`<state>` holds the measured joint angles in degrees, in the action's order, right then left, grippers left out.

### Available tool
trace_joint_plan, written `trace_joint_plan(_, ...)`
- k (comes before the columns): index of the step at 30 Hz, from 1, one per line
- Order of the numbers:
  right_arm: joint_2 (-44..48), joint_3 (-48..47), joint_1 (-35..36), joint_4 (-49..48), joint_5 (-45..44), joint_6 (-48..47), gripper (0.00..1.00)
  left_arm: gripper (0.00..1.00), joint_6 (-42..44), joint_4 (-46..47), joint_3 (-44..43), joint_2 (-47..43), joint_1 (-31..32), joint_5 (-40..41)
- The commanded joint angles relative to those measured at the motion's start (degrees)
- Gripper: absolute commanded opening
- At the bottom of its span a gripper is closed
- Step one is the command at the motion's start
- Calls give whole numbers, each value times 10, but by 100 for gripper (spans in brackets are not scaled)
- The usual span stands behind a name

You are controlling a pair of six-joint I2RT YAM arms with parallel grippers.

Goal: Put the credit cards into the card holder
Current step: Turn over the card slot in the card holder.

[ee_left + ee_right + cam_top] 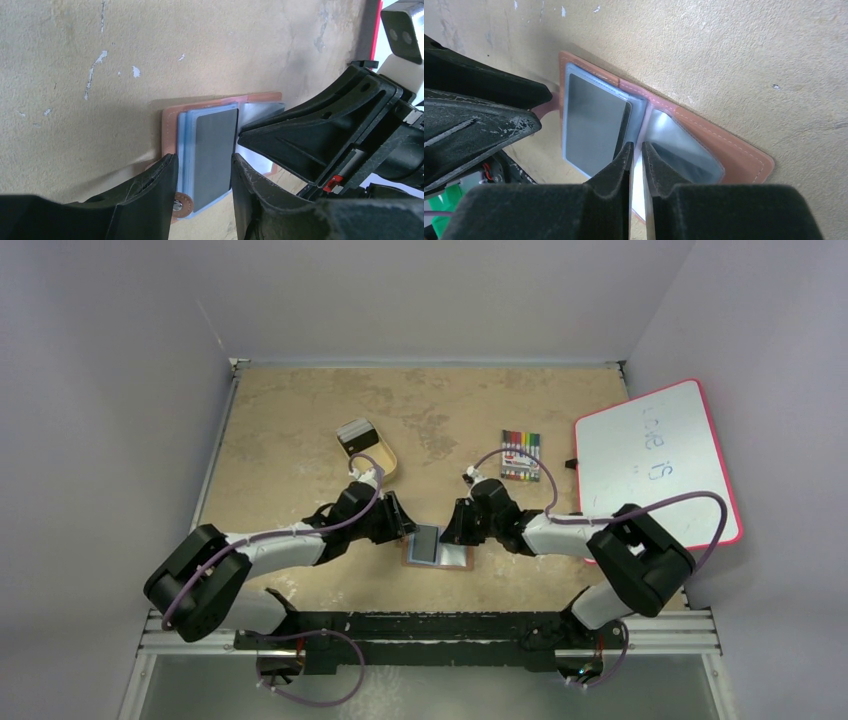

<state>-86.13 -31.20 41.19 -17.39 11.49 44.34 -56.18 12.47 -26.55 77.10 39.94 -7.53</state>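
The brown card holder [464, 562] lies open on the table between my grippers, blue-grey pockets up. A dark grey credit card [215, 150] lies on its left half, also in the right wrist view [591, 120]. My left gripper [204, 167] is open, its fingers low on either side of that card beside the snap tab [182, 205]. My right gripper [635, 146] is shut to a thin slit, its tips at the card's inner edge by the fold; I see nothing held. More credit cards [355, 435], dark and grey-white, lie in a tan tray.
The tan oval tray [386, 466] stands behind the left arm. A pack of coloured markers [520, 455] lies behind the right arm. A red-framed whiteboard [655, 465] lies at the right edge. The two grippers [430, 523] are almost touching over the wallet.
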Motion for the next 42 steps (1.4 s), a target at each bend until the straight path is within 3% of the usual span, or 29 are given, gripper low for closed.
trace_joint_plan(1, -12, 15, -1, -15, -9, 1, 12, 43, 3, 47, -2, 10, 2, -3)
trace_joint_plan(15, -18, 27, 0, -24, -2, 2, 10, 43, -34, 90, -1, -16, 3, -27)
trace_joint_plan(22, -18, 29, -1, -27, 1, 2, 10, 44, -44, 142, 4, 31, 3, -45)
trace_joint_plan(42, -12, 23, -1, -24, -9, -1, 10, 45, 8, 71, 4, 39, 3, -4)
